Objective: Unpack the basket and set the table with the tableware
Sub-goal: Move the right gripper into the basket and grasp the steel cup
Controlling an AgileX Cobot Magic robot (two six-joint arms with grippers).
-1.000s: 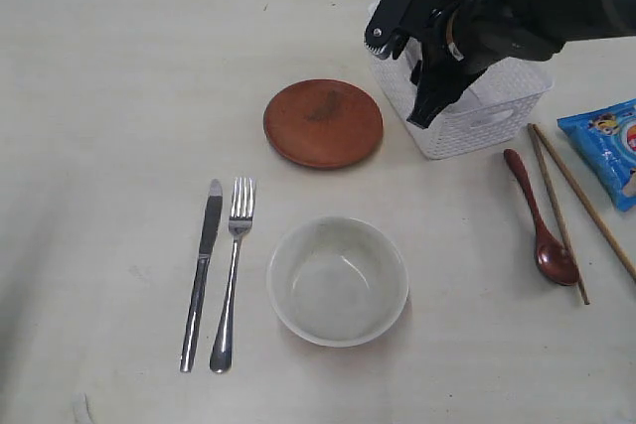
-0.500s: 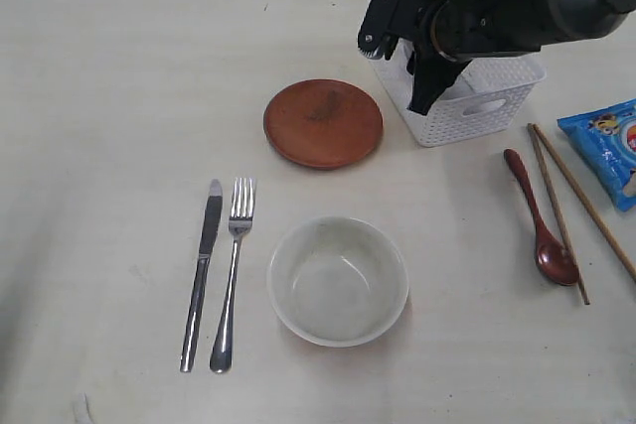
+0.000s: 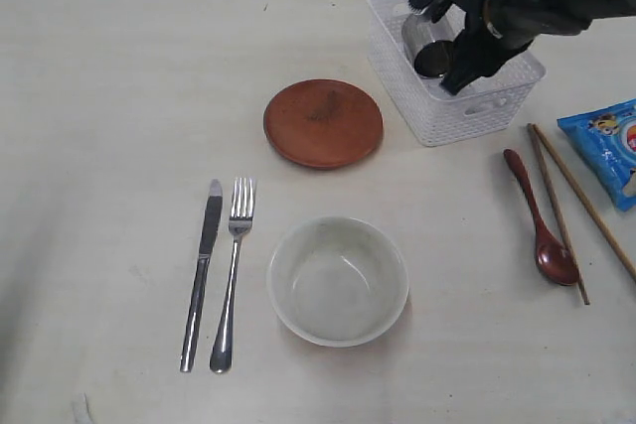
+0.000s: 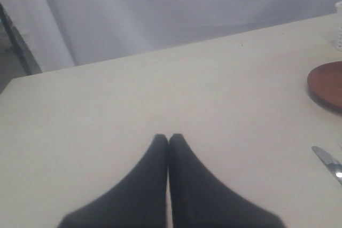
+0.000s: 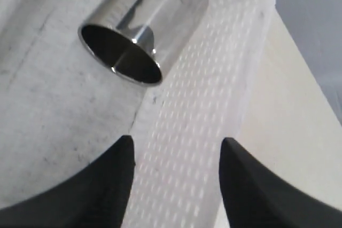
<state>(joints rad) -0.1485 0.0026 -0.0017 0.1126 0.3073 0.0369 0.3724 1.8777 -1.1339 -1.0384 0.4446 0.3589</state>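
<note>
Currently the right end effector point(image 3: 459, 69) hangs over the white basket point(image 3: 452, 124), released, with its fingers partly open and gripping nothing. In the right wrist view one finger lines up over the basket's floor and the other over its lattice wall. The steel cup point(image 3: 429, 49) lies on its side inside the basket, open mouth turned toward that end effector and clear of both fingers.

The left end effector point(image 4: 168, 141) is clenched on nothing, fingertips pressed together, well apart from the basket above the bare table point(image 3: 109, 96).

The reddish-brown plate point(image 3: 323, 123) sits just beside the basket on the left arm's side. The pale bowl point(image 3: 338, 280) stands farther from the basket than the plate. The knife point(image 3: 202, 273) and fork point(image 3: 232, 270) lie side by side farther off again. On the right arm's side of the basket, the chopsticks point(image 3: 561, 211) start near its corner with the dark red spoon point(image 3: 537, 220) against one of them. A blue chip bag point(image 3: 608, 146) lies beyond them.
</note>
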